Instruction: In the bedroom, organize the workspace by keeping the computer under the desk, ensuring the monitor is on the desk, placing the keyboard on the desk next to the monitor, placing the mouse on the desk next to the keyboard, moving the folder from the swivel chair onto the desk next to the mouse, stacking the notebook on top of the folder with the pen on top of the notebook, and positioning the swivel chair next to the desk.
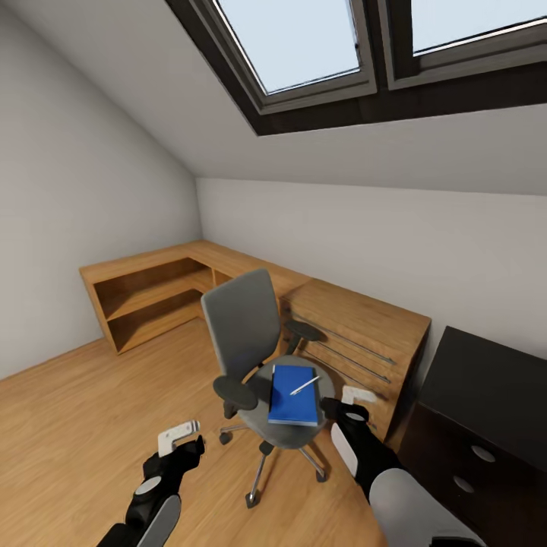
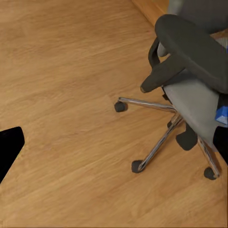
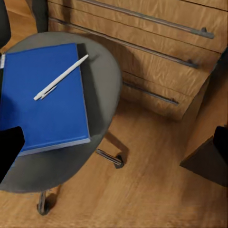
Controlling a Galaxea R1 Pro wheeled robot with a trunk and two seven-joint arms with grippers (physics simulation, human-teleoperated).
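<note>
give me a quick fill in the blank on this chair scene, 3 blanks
1. The blue folder lies on the seat of the ____.
2. The white pen rests on top of the ____.
3. The cabinet behind the swivel chair is made of ____.

Missing words: swivel chair; folder; wood

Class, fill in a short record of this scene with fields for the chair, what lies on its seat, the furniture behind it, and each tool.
chair: swivel chair stands on the wood floor
on seat: folder lies flat, pen on top of it
behind chair: wooden drawer cabinet
right of chair: black desk
left tool: open, above the floor
right tool: beside the seat, holding nothing, opening unclear
</note>
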